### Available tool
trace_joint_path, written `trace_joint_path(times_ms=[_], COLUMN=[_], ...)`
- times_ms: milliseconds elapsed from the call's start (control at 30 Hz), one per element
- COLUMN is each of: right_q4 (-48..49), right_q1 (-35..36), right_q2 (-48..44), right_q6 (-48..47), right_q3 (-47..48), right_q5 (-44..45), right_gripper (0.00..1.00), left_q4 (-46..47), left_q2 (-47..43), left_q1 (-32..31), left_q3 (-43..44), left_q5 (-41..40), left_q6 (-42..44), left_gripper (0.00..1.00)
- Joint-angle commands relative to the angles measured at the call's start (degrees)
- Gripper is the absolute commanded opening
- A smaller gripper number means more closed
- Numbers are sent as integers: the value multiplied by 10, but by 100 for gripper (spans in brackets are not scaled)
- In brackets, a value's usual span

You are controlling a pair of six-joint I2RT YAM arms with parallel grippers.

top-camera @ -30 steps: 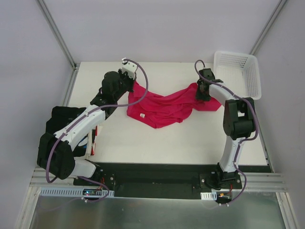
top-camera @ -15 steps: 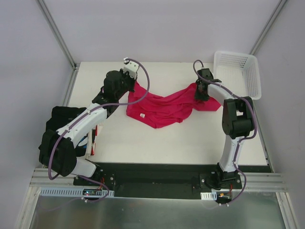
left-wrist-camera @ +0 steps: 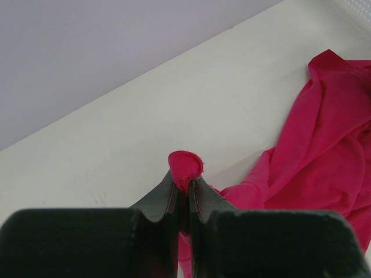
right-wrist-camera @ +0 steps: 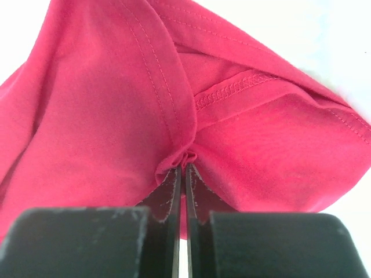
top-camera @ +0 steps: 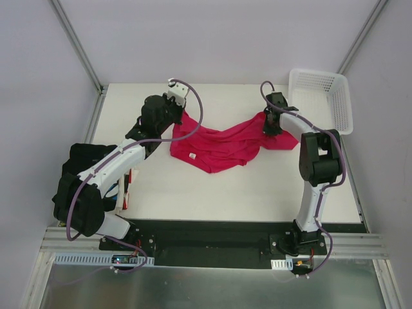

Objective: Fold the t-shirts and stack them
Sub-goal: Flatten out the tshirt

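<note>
A crimson-pink t-shirt (top-camera: 219, 145) lies rumpled across the middle of the table, stretched between my two grippers. My left gripper (top-camera: 175, 116) (left-wrist-camera: 184, 180) is shut on a fold of the shirt's left end (left-wrist-camera: 185, 165). My right gripper (top-camera: 270, 123) (right-wrist-camera: 184, 162) is shut on a pinch of cloth by a stitched seam (right-wrist-camera: 232, 90) at the shirt's right end. A dark t-shirt (top-camera: 84, 161) lies bunched at the table's left edge under the left arm, with white and red cloth edges (top-camera: 127, 190) beside it.
A white plastic lattice basket (top-camera: 322, 96) stands at the back right corner. The table's back edge meets the grey wall behind both grippers. A black rail (top-camera: 212, 235) carrying the arm bases runs along the near edge.
My right gripper has closed on the pink cloth; a second ago its jaws stood partly open over it. The left arm has shifted slightly, still gripping the shirt.
</note>
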Motion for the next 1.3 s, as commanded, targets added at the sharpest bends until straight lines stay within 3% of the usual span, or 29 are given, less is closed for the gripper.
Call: trace_joint_path(times_ms=[0,233,467,767,1033,1267], right_q4=[-5,11,43,153,117,114], right_q1=[2,2,2,2,2,2], right_q2=[-39,-133,-232,-375,-420,-433], right_q6=[-7,-28,-77,-86,-63,-46], right_q3=[30,18,20,-84,-125,-129], right_q5=[12,53,135,194,161,127], right_gripper=[1,1,1,1,1,1], left_q4=[26,32,-1,-47,20,131], left_q2=[1,-4,-20,-76,-126,-74], left_q1=[5,5,5,5,5,4], left_q3=[9,2,70,129,-6,-128], left_q5=[-6,-9,-21,-66,-55,-19], left_q6=[1,-6,19,66,-44,-173], left_gripper=[0,0,0,0,0,0])
